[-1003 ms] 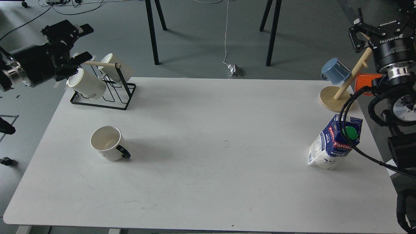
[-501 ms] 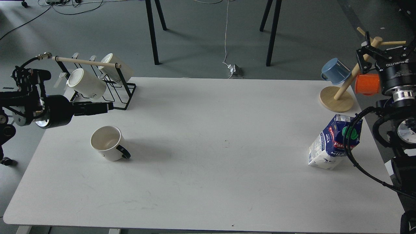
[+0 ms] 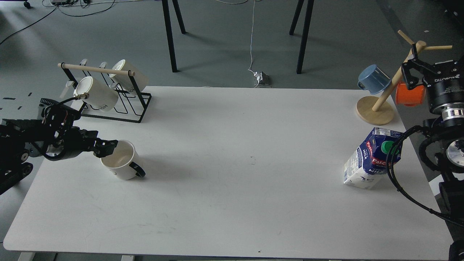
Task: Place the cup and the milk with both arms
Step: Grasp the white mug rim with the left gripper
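The cup point(image 3: 121, 162), white with a dark handle pointing front-right, stands upright on the left part of the white table point(image 3: 232, 181). My left gripper point(image 3: 106, 148) comes in low from the left, and its dark fingertips are at the cup's left rim; I cannot tell its two fingers apart. The milk point(image 3: 369, 159), a blue-and-white Pascual carton with a green cap, stands near the table's right edge. My right gripper point(image 3: 429, 69) is open and empty, behind and above the carton, off the table's right side. A black cable from that arm crosses in front of the carton.
A black wire rack point(image 3: 116, 103) with two white mugs stands at the back left. A wooden mug tree point(image 3: 377, 108) at the back right holds a blue mug point(image 3: 373, 79) and an orange mug point(image 3: 409, 94), close to my right gripper.
My left arm has dropped from beside the rack down to the table, and its gripper has reached the cup's left rim. My right gripper has moved lower and a little right. Cup and milk have not moved.
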Robot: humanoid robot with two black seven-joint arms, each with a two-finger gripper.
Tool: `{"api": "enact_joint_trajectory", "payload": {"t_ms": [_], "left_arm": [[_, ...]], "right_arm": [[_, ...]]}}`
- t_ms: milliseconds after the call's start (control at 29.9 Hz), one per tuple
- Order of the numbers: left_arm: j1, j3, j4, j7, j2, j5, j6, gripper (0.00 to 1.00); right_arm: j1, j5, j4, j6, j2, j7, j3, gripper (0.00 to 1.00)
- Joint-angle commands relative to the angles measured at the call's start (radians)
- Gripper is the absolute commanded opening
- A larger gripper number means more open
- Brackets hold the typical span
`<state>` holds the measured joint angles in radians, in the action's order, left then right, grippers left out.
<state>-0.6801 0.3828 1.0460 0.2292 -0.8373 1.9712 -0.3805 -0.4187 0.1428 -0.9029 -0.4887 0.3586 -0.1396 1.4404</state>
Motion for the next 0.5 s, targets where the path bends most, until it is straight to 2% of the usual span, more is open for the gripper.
{"api": "enact_joint_trajectory", "payload": {"t_ms": [0,201,267,368,468], "left_arm": [[0.054,0.001,-0.012,0.001,0.003,-0.002,0.035,0.62],[0.076,0.005,-0.012,0.002,0.024,-0.008,0.058,0.50],[0.076,0.008,-0.017,0.004,0.030,-0.011,0.060,0.39],[0.077,0.004,-0.027,0.027,0.030,-0.017,0.054,0.15],[0.077,0.002,-0.029,0.073,0.030,-0.017,0.055,0.11]], "right_arm": [[0.000,0.000,-0.001,0.000,0.002,0.002,0.000,0.99],[0.011,0.000,-0.001,0.000,0.002,0.002,-0.002,0.99],[0.014,0.000,-0.001,0.000,0.002,0.002,-0.003,0.99],[0.015,0.000,-0.001,0.000,0.002,0.002,-0.003,0.99],[0.024,0.000,-0.001,0.000,0.005,0.002,0.000,0.99]]}}
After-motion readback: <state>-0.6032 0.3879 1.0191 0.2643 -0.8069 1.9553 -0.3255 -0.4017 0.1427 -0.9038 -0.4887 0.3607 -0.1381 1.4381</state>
